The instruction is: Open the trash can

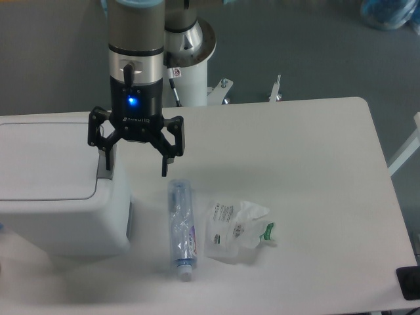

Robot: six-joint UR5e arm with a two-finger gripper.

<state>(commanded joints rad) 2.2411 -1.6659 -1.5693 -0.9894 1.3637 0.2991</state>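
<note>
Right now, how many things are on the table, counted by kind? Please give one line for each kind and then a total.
Trash can: 1
Plastic bottle: 1
Crumpled clear plastic bag: 1
Total: 3

The open gripper above the trash can's right edge is not counted.

A plastic bottle (182, 226) lies beside a crumpled wrapper (236, 230) on the table (315, 170).

One fixed camera looks steeply down from the table's (308, 164) front edge, moderately close.
</note>
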